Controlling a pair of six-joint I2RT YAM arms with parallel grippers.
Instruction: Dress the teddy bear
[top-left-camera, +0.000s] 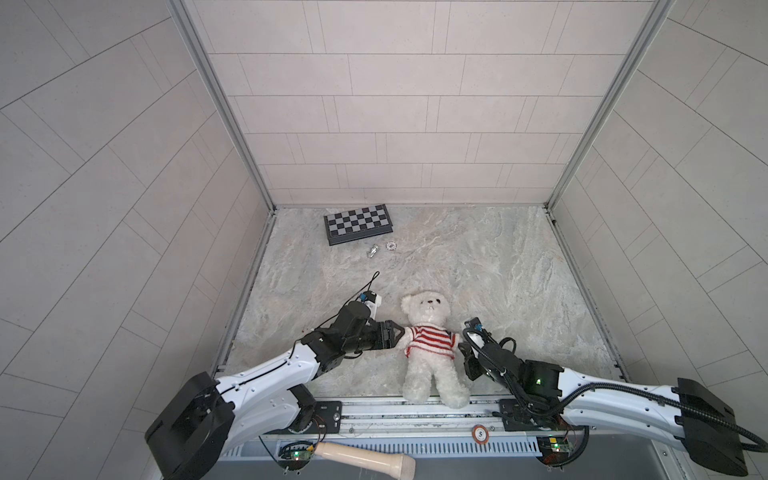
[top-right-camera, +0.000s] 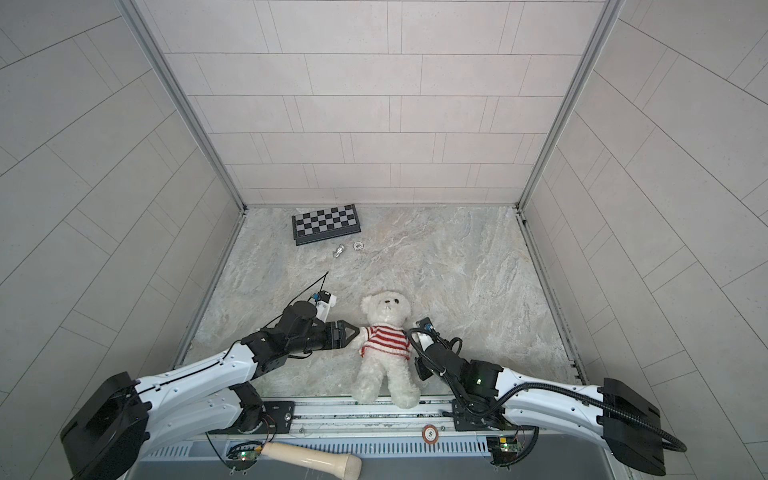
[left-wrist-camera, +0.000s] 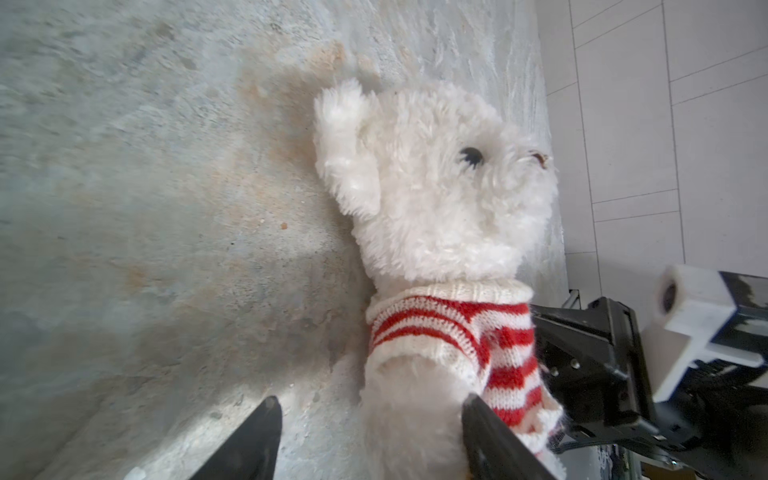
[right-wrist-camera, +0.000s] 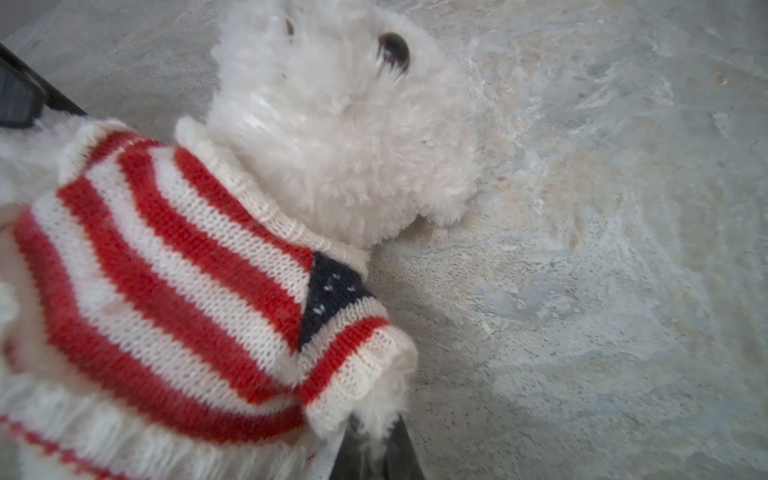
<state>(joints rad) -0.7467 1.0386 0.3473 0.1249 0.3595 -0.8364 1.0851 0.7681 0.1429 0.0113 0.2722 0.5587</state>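
The white teddy bear (top-left-camera: 428, 316) (top-right-camera: 386, 309) lies on its back near the table's front edge, wearing a red-and-white striped sweater (top-left-camera: 430, 340) (right-wrist-camera: 174, 291). My left gripper (top-left-camera: 400, 332) (left-wrist-camera: 372, 399) is open at the bear's arm (left-wrist-camera: 411, 407) on the left of both top views. That arm lies between the fingers, against one of them, with a gap to the other. My right gripper (top-left-camera: 464, 351) (right-wrist-camera: 376, 424) is shut on the fur of the bear's other arm, just past the sweater cuff (right-wrist-camera: 365, 374).
A folded chessboard (top-left-camera: 358, 223) lies at the back left, with a silver chess piece (top-left-camera: 373, 250) and a small disc (top-left-camera: 390, 246) in front of it. Below the front rail (top-left-camera: 415, 411) lie a poker chip (top-left-camera: 480, 434) and a cream wooden handle (top-left-camera: 365, 457).
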